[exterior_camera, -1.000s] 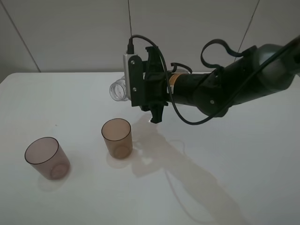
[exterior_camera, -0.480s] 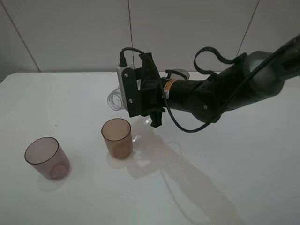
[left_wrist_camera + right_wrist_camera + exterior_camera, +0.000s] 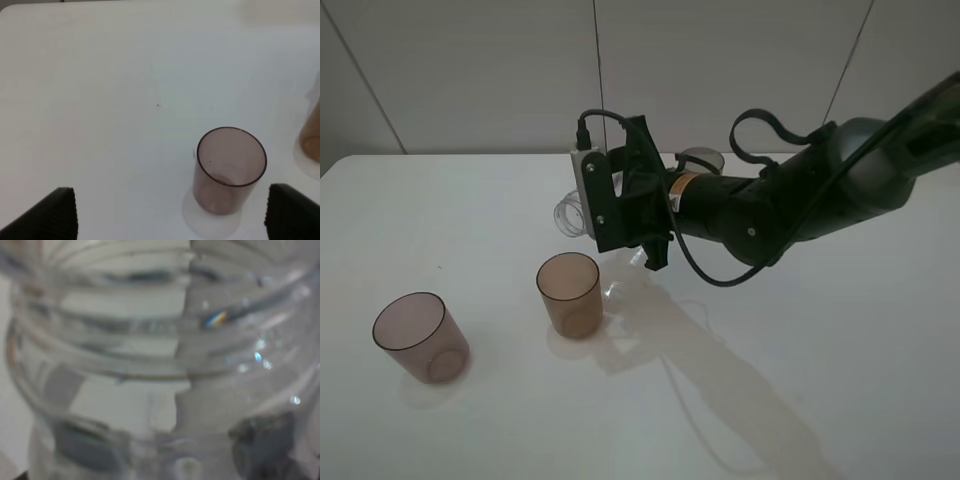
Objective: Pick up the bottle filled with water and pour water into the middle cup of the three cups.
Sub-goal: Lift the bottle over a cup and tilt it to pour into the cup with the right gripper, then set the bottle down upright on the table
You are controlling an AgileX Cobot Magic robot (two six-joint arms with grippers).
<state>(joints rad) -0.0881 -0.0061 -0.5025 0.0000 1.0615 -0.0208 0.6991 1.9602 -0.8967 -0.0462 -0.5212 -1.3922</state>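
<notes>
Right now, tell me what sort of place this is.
Most likely a robot test bench in a lab: a plain white table, a plain panelled wall behind it, and a robot arm holding a clear bottle near an amber cup.

A robotics lab or test bench is suggested. A plain white table (image 3: pixel 860 400) is set against a bare far wall (image 3: pixel 470 70) of pale seamed panels. A black robot arm (image 3: pixel 790 200) with exposed cabling is seen over the tabletop.

White tabletop (image 3: pixel 840 400), matte, soft shadows; pale panelled wall (image 3: pixel 470 70) behind, thin dark seams.
</notes>
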